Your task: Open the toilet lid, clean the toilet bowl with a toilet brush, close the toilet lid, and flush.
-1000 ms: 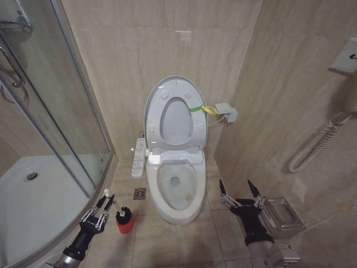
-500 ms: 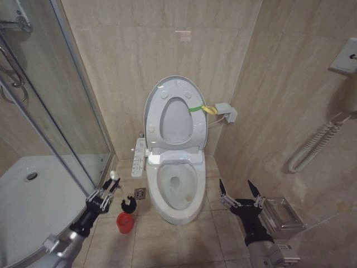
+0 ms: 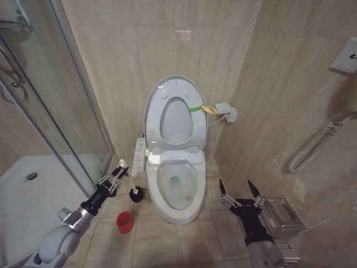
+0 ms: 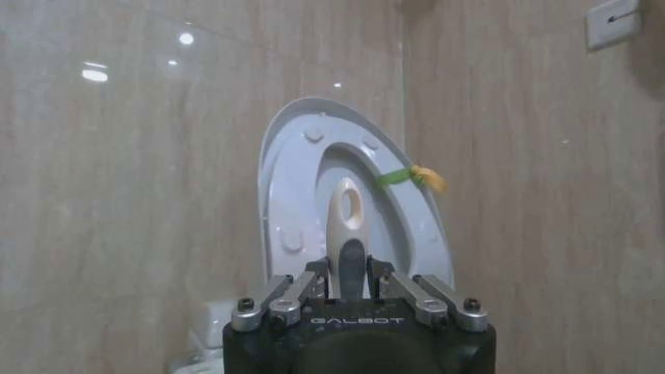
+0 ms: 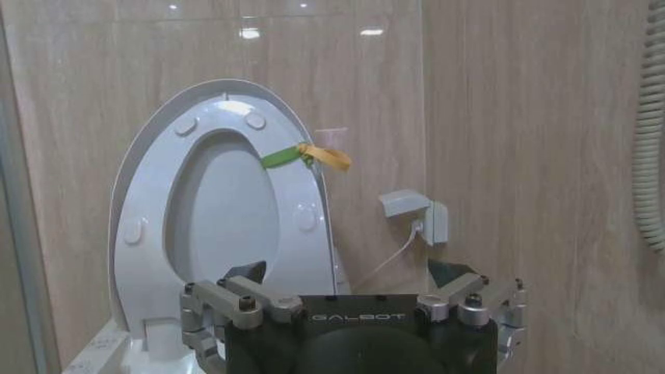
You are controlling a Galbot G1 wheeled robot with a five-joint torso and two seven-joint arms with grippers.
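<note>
Head view: toilet brush now higher

Beige marble-look tiles cover the back wall and the side wall, glossy enough to catch small spots of ceiling light. The floor is laid with matching beige tiles. A curved glass shower enclosure stands against the back wall, with a white shower tray at its foot. On the side wall hang a white coiled hose and a white wall plate. A small square floor drain lies between the shower enclosure and the toilet.
</note>
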